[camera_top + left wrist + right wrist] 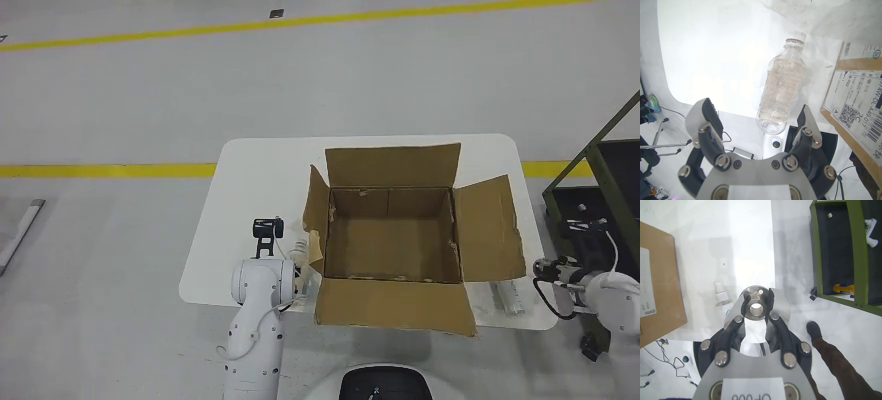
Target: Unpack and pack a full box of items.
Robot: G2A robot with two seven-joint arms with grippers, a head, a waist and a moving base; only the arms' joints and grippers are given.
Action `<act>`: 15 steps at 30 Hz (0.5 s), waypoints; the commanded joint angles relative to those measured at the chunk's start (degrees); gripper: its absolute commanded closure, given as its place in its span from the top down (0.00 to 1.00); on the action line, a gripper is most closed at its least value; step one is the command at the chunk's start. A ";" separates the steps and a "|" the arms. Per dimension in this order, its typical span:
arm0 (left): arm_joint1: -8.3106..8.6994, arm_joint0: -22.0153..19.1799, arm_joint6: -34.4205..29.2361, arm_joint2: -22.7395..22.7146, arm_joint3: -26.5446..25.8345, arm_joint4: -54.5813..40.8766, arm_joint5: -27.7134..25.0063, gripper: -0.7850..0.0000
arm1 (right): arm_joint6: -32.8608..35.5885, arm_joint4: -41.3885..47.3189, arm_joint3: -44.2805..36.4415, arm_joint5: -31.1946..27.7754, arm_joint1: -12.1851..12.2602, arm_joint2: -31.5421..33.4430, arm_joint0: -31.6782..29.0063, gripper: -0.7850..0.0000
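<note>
White, smooth and round-cornered, the surface (250, 170) carries an open cardboard box (392, 245) at its middle, flaps splayed, its matte brown floor bare. Just beside the box's left flap lies a clear plastic bottle (780, 91), ribbed, thin-walled and white-capped, its base toward the surface's edge. The left hand (756, 109) hangs over that base with its ribbed black pads spread wide, touching nothing. Beyond the box's right flap lies a white-capped tube (721, 294). Farther out from the box, the right hand (757, 299) is clamped narrow on a metal fitting (755, 308), a polished flanged ring with a bore. Likely trouble: the round bottle may roll off the edge if one pad nudges it first, or crumple under a hard pinch. The slick, probably heavy fitting may slip from the pads, and the raised flap could catch it on the way in
</note>
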 commanded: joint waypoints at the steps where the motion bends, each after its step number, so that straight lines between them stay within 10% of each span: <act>1: 0.00 0.00 0.00 0.00 0.00 0.00 0.00 1.00 | -0.13 -0.60 1.09 -0.44 0.04 -1.23 0.43 0.00; 15: 0.00 0.00 0.00 0.00 0.00 0.00 0.00 1.00 | -0.66 -4.51 8.10 -0.88 0.53 -6.06 3.55 0.03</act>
